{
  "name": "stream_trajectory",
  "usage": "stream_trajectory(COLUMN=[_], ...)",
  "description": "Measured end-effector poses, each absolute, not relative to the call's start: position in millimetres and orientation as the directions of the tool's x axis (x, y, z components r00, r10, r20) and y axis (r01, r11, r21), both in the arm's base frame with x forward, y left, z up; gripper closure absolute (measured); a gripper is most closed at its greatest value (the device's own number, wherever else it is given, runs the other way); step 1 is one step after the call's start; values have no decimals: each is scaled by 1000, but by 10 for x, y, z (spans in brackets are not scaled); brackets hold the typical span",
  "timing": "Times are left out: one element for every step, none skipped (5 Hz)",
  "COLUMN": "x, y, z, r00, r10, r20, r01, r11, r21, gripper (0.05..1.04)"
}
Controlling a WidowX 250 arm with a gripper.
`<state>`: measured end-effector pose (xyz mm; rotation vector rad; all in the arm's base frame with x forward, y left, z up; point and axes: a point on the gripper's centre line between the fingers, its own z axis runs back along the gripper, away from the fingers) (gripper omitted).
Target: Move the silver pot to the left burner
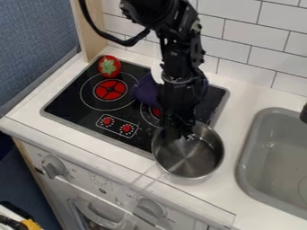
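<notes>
While claw [183,133] hangs at rim of silver pot [190,158], sink [244,166] lies near.

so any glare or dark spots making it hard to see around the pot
In the camera view, pale streaks of reflected light cross the inside of the pot; also in the camera view, the black gripper blends into the pot's dark upper inside, so its outline is hard to read, while the wall tiles look fairly evenly lit.

Arm [176,56] black, chunky joints, small pale specks. Thick black cable [127,43], curved. Thin greyish band [175,81] near wrist. Gripper [180,133] black.
</notes>
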<state>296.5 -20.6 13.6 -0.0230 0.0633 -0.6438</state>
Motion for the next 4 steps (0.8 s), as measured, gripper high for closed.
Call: stream_trajectory(x=[2988, 2974, 2916, 2759], y=[-208, -147, 92, 314], z=[261, 380, 575, 712], r00=[828, 893, 974, 987], r10=[-553, -426, -181, 52], r20=[-90, -146, -137, -153], r01=[550, 419, 173, -58], r11=[833, 904, 982, 998], r21=[-59, -81, -71, -39], gripper=[1009, 1009, 1009, 1009])
